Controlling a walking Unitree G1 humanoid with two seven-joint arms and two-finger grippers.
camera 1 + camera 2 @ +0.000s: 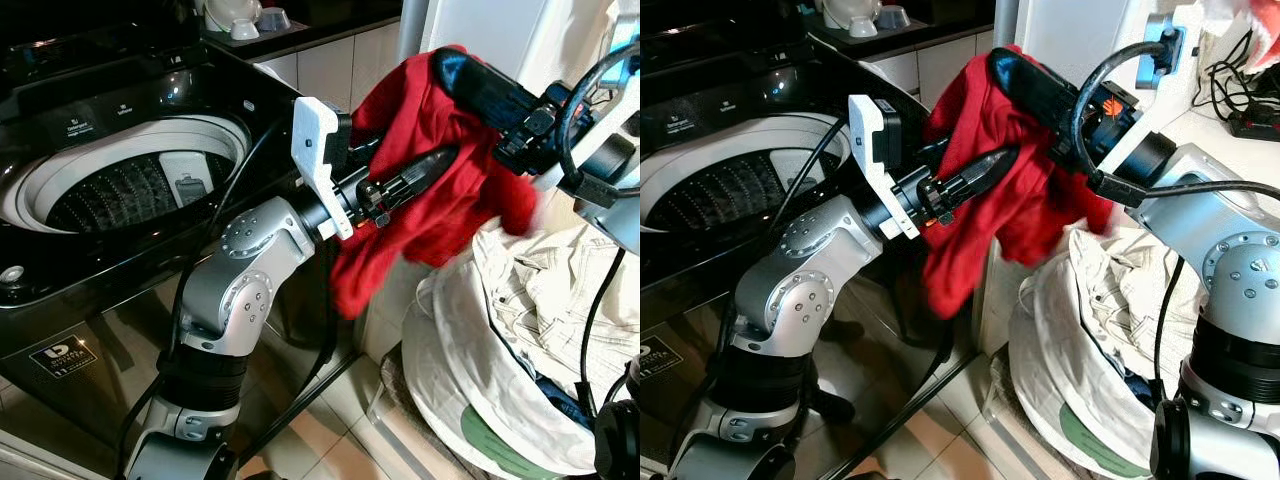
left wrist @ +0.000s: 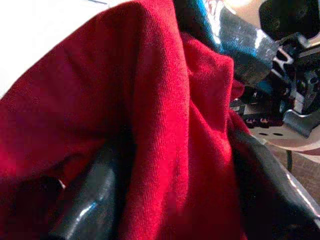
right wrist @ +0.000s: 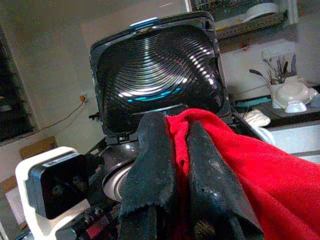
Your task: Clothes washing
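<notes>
Your right gripper (image 3: 172, 200) alone clamps the red shirt (image 1: 430, 170), which hangs lengthwise downward beside the washing machine (image 1: 120, 180).

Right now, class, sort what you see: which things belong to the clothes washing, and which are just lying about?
Belongs to the job:
red garment, held by the right pincer only
open washing machine
bag of pale laundry

Just lying about:
white bowls on the counter behind
power strip
</notes>
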